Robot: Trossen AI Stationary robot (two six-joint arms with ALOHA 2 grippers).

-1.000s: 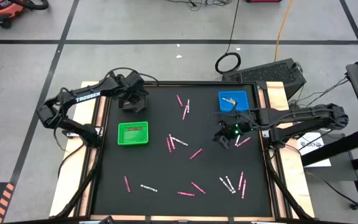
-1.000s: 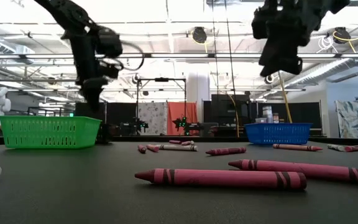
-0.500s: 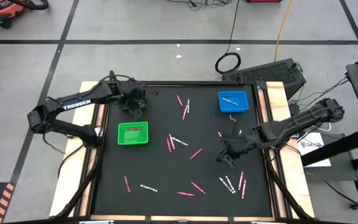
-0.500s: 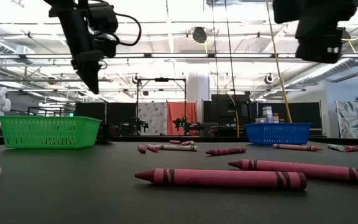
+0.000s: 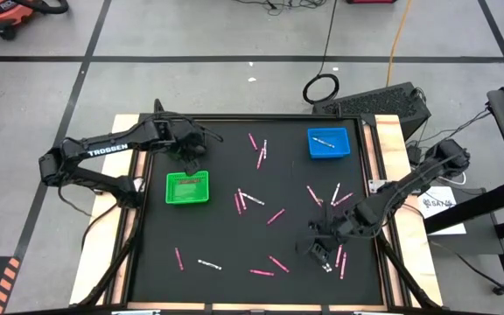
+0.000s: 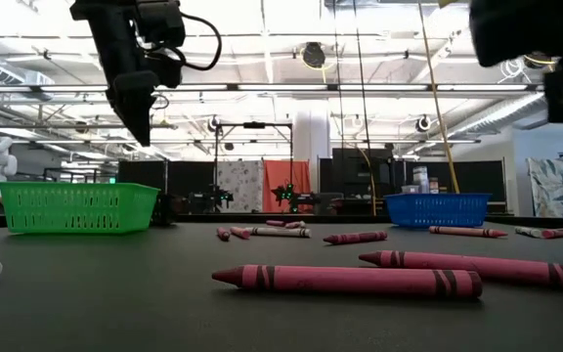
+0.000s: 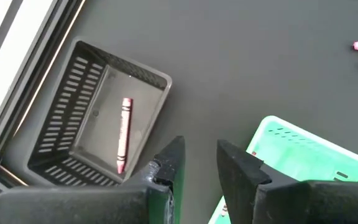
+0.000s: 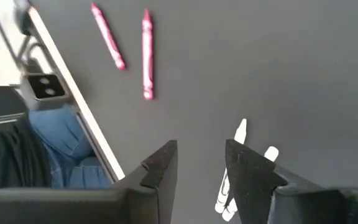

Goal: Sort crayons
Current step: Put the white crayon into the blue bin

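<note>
White "TROSSEN" lettering along the left arm (image 5: 103,150), the only legible text.

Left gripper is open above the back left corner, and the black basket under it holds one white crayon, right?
Not quite. The left gripper is open near that corner, and the black basket does hold a single crayon, but that crayon is pink, not white. The left wrist view shows it lying on the basket's floor.

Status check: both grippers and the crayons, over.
Left gripper open, empty, above black tray holding one pink crayon. Right gripper open, empty, over white crayons near table's front right. Loose crayons scattered; nothing blocking.
</note>
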